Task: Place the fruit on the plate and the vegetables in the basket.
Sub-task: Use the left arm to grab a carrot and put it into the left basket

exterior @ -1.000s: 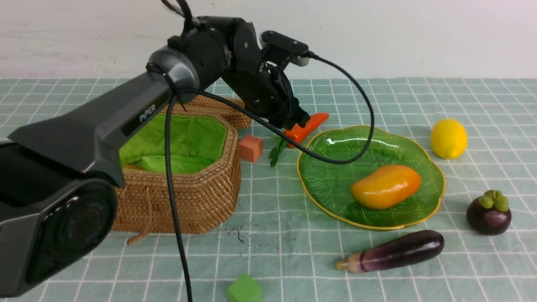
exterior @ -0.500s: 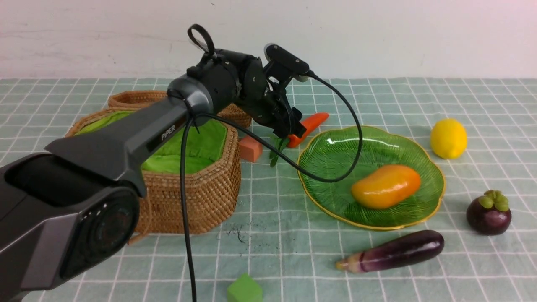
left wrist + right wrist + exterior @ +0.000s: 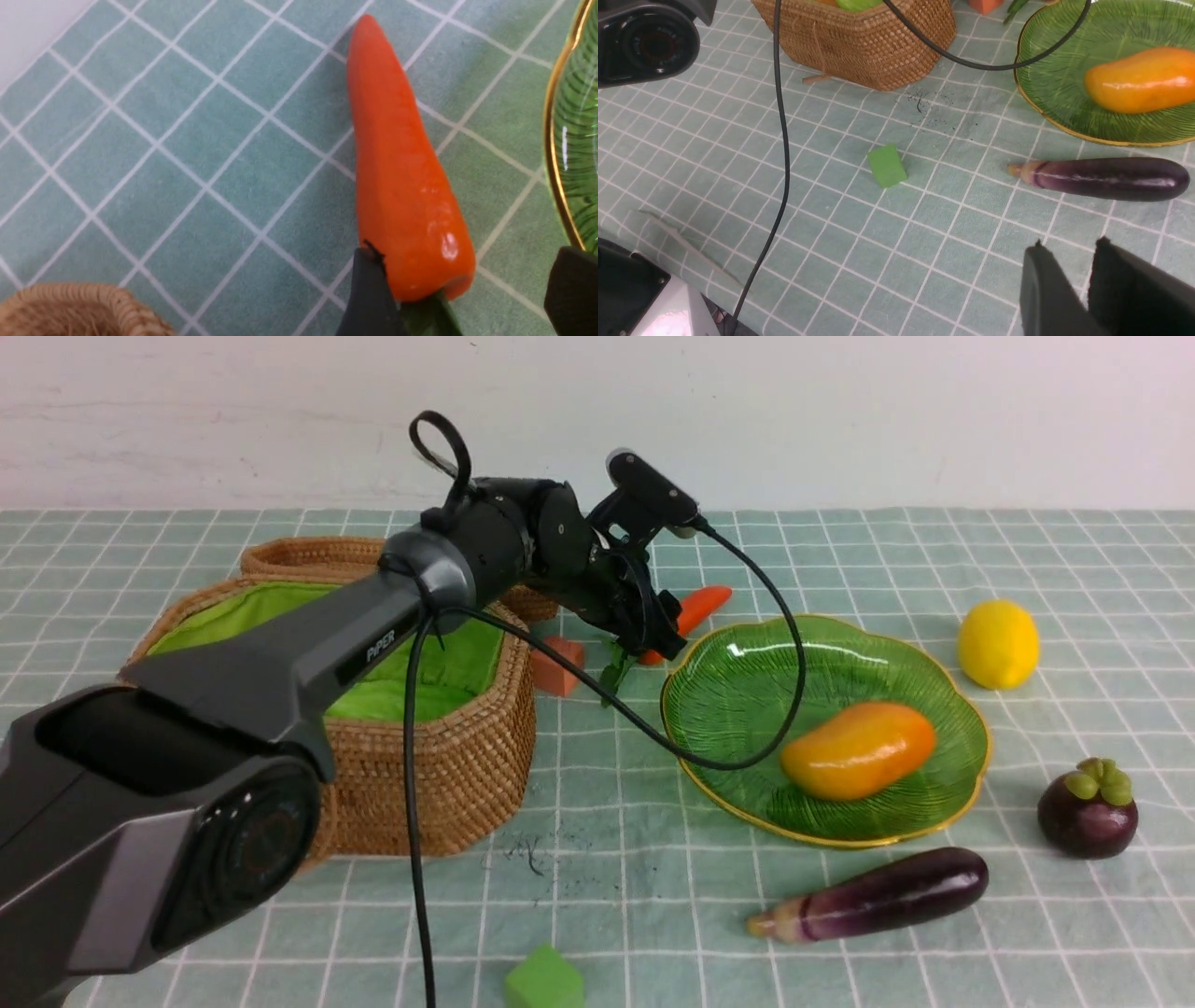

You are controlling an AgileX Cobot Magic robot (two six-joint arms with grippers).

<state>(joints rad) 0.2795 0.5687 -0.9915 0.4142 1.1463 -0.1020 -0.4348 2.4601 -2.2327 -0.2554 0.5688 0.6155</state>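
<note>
An orange carrot with green leaves lies on the cloth between the wicker basket and the green glass plate. My left gripper is open and low over the carrot's thick leafy end. One finger rests against the carrot; the other stands apart by the plate rim. A mango lies on the plate. The lemon, mangosteen and eggplant lie on the cloth. My right gripper hovers near the eggplant, jaws slightly apart, empty.
An orange cube sits beside the basket and a green cube near the front edge. The basket's lid lies open behind it. The left arm's black cable hangs over the plate's left side.
The left arm has dropped lower, uncovering the basket. Its gripper has come down onto the carrot's leafy end and its jaws have spread wider. The objects have not moved.
</note>
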